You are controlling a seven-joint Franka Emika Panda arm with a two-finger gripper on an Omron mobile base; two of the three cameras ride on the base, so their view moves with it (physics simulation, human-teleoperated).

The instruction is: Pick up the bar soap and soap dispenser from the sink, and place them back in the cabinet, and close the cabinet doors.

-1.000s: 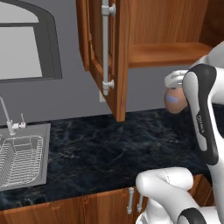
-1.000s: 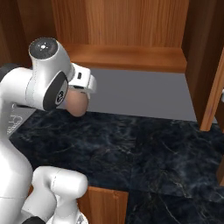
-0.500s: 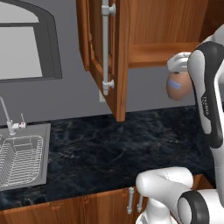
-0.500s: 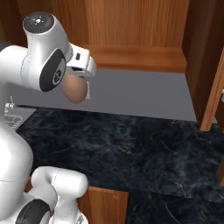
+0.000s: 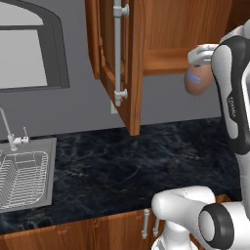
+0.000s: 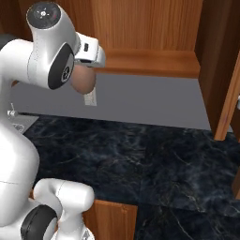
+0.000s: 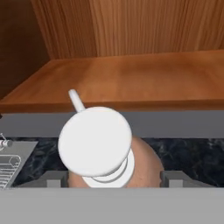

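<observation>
The soap dispenser (image 5: 196,81), a brown bottle with a blue label and white pump top, hangs in the air with my gripper (image 5: 199,68) shut on its body. It sits just below and in front of the cabinet's inner shelf (image 5: 166,61). In the right base view the soap dispenser (image 6: 84,80) hangs under my gripper (image 6: 88,65), left of the shelf (image 6: 150,63). In the hand view the pump top (image 7: 95,140) faces the camera, with the fingers (image 7: 55,179) on either side. The cabinet doors (image 5: 128,63) stand open. The sink (image 5: 24,176) lies far left. The bar soap is out of view.
A dark marble counter (image 5: 136,161) runs below the cabinet. The left door's long silver handle (image 5: 117,49) juts toward me. The right door (image 6: 229,89) stands open at the right edge. A faucet (image 5: 7,129) and a window (image 5: 29,49) are at the left.
The arm has lifted the soap dispenser upward, from below the shelf to about the level of the shelf's front edge. The grip has stayed on the bottle.
</observation>
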